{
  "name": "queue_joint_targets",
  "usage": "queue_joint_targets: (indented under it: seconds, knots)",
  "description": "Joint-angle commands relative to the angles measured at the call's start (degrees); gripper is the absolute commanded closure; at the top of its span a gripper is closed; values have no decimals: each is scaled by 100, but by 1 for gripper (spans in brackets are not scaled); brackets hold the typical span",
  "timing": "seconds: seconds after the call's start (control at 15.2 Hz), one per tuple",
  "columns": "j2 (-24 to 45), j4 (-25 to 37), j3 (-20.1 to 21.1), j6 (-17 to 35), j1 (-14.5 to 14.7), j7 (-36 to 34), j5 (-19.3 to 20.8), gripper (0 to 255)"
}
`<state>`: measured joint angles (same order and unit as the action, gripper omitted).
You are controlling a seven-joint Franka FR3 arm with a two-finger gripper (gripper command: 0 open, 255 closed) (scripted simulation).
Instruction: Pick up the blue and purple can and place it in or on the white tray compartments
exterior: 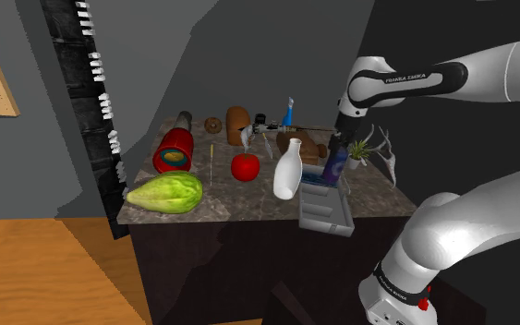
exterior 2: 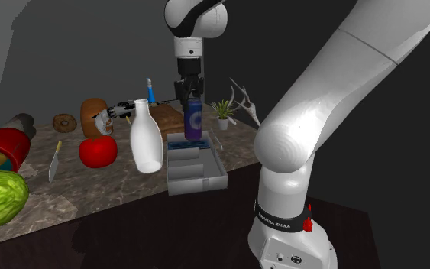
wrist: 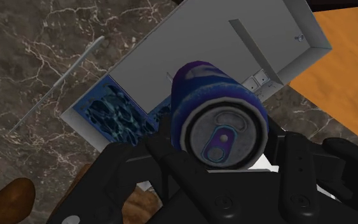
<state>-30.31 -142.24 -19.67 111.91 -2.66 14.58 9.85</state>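
Note:
My gripper (exterior 2: 190, 93) points straight down and is shut on the top of the blue and purple can (exterior 2: 194, 118). The can hangs upright over the far end of the white tray (exterior 2: 198, 177), at the section with a blue patterned floor (wrist: 110, 114). In the wrist view the can (wrist: 219, 114) shows its silver lid between my black fingers (wrist: 165, 153), with the tray's white compartments (wrist: 203, 57) beyond it. The shoulder view has the can (exterior: 337, 164) over the tray's far end. I cannot tell whether its base touches the tray.
A white bottle (exterior: 287, 171) stands close beside the tray. A red tomato (exterior: 245, 166), a knife (exterior 2: 55, 162), a green lumpy vegetable (exterior: 165, 192) and a red tin (exterior: 173, 150) lie further along. A small plant (exterior: 357, 148) stands behind. The tray reaches past the table's front edge.

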Motion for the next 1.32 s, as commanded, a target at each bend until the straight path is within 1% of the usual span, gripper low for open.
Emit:
queue_joint_targets:
  seconds: [0.0,0.59,1.12,1.19,1.25]
  knots:
    - [44,-117,-22,166,-1,-2,9,255]
    - [341,-617,-154,960,-2,23,49,255]
    - [341,-617,-154,960,-1,22,49,255]
    - [352,-614,-152,969,4,18,45,0]
    - [344,-615,-147,961,4,13,45,0]
